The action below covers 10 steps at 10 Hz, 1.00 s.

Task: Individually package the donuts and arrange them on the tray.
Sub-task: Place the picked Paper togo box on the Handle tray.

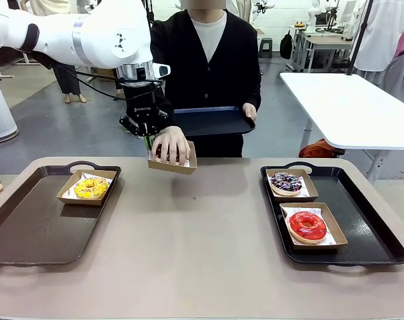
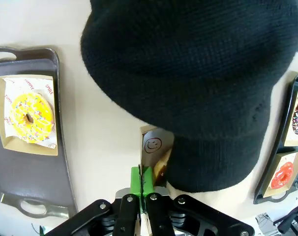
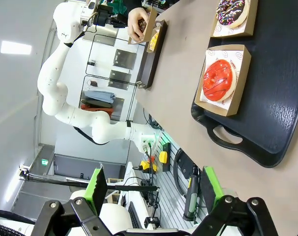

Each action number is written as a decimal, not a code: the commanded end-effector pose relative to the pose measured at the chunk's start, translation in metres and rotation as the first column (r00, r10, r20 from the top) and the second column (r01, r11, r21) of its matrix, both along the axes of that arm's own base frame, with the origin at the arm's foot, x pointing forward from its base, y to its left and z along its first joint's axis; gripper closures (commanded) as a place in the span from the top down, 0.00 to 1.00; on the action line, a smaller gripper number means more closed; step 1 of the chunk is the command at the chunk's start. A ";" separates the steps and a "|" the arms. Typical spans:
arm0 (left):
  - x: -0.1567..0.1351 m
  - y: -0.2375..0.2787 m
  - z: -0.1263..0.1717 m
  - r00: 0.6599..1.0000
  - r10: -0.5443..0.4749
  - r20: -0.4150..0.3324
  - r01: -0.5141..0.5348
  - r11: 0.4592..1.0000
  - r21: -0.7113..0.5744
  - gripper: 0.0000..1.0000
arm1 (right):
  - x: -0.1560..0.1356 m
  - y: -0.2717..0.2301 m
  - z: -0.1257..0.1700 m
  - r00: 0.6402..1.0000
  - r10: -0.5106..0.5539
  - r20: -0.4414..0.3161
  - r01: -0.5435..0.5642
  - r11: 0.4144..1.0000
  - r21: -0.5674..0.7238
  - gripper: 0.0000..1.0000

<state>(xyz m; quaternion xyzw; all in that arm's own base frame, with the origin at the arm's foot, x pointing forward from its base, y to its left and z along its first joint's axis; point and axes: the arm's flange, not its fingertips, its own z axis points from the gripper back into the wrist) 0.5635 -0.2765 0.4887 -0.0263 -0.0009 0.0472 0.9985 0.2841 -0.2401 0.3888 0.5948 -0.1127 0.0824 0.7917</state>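
The left gripper (image 1: pixel 147 138) hangs just behind the small cardboard box (image 1: pixel 173 162) at the far middle of the surface, jaws pressed together on the box's left wall or paper liner; which of the two is hard to tell from the left wrist view. The person's hand (image 1: pixel 170 144) lies on top of that box, so the hand and the left arm are both at it, while the right gripper (image 3: pixel 154 194), jaws wide apart and empty, is well away from the box, out past the right tray (image 1: pixel 382 230).

A brown donut (image 2: pixel 162 168) peeks out inside the box, directly ahead of the closed jaws. Relative to this box, the yellow-iced donut (image 1: pixel 90 188) sits boxed on the left tray (image 1: pixel 29 227); the dark sprinkled donut (image 1: pixel 287 182) and red donut (image 1: pixel 307 226) sit boxed on the right tray, one behind the other.

The liner paper reads "SMILE" in red, the box's liner carries a drawn smiley face, and the left gripper body is marked "ROBOTIQ".
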 end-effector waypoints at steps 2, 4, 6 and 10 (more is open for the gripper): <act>-0.001 0.001 0.003 1.000 -0.004 -0.002 0.004 1.000 -0.015 0.00 | -0.004 0.001 -0.001 1.000 0.002 0.002 -0.002 1.000 0.005 1.00; -0.001 0.001 0.003 1.000 -0.004 -0.002 0.004 1.000 -0.015 0.00 | -0.004 0.001 -0.001 1.000 0.002 0.002 -0.002 1.000 0.005 1.00; -0.001 0.001 0.003 1.000 -0.004 -0.002 0.004 1.000 -0.015 0.00 | -0.004 0.001 -0.001 1.000 0.002 0.002 -0.002 1.000 0.005 1.00; -0.001 0.001 0.003 1.000 -0.004 -0.002 0.004 1.000 -0.015 0.00 | -0.004 0.001 -0.001 1.000 0.002 0.002 -0.002 1.000 0.005 1.00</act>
